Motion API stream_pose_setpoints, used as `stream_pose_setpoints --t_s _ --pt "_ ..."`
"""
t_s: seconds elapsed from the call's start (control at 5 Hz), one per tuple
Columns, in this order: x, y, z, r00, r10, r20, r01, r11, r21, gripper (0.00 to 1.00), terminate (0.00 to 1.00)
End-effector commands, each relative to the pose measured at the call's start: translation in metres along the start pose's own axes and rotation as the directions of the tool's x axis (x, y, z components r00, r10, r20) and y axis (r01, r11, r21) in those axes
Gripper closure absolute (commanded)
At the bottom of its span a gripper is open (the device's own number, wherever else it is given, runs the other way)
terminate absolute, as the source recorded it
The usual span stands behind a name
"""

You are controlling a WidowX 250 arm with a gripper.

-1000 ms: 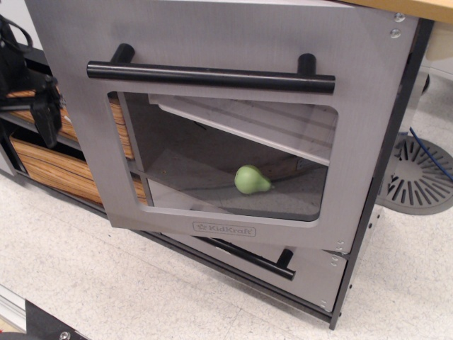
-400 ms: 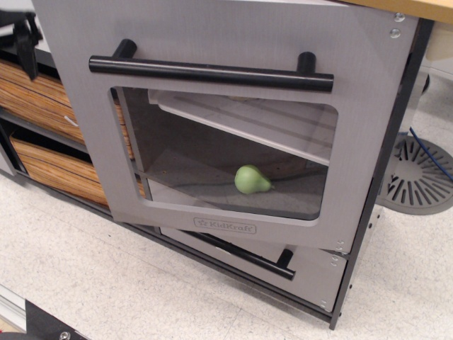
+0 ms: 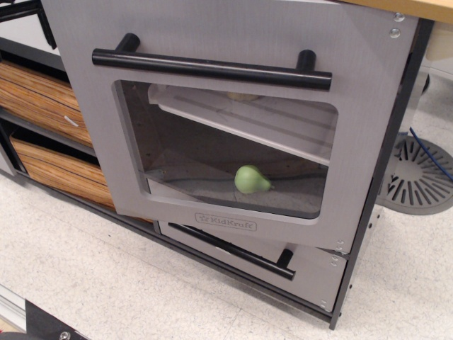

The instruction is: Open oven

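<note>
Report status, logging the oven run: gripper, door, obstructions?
Gripper partly in view. Grey toy oven door with black bar handle swung partly open. Green pear inside. Nothing blocking.

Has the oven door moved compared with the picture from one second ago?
Yes. The free left edge of the oven door has shifted right, uncovering more of the brown drawers, while the pear inside stays put.

Only a sliver of my black metal gripper (image 3: 32, 13) is showing at the upper left of the frame; the rest of it is sitting outside the view.
</note>
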State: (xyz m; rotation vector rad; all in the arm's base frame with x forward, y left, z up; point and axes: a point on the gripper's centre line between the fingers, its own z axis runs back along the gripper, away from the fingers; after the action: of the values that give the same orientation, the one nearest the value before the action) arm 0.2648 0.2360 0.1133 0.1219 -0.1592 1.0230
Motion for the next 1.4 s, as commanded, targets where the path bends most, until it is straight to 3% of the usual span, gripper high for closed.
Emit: stream_pose_setpoints --t_s 0.0,0.2,0.4,0.6,0.8,1.0,1.2 --pt "0.012 -0.026 0.036 0.997 0.071 -0.005 -0.07 0.996 0.05 0.0 0.0" --pt "-0.006 -0.038 0.037 0.993 -0.117 0.025 0.115 0.989 0.088 0.0 0.0" --pt "-0.047 -0.033 0.034 0.947 -0.322 0.012 0.32 0.944 0.079 0.0 0.0" --pt "-0.091 -0.022 0.036 0.864 -0.503 -0.022 0.504 0.864 0.004 0.0 0.0" --pt "-0.118 -0.018 0.036 0.813 -0.581 -0.044 0.577 0.813 -0.072 0.0 0.0" --pt "-0.159 -0.036 0.021 0.817 -0.572 -0.076 0.561 0.818 -0.131 0.0 0.0" --pt "-0.186 -0.072 0.017 0.936 -0.345 -0.068 0.327 0.924 -0.197 0.0 0.0"
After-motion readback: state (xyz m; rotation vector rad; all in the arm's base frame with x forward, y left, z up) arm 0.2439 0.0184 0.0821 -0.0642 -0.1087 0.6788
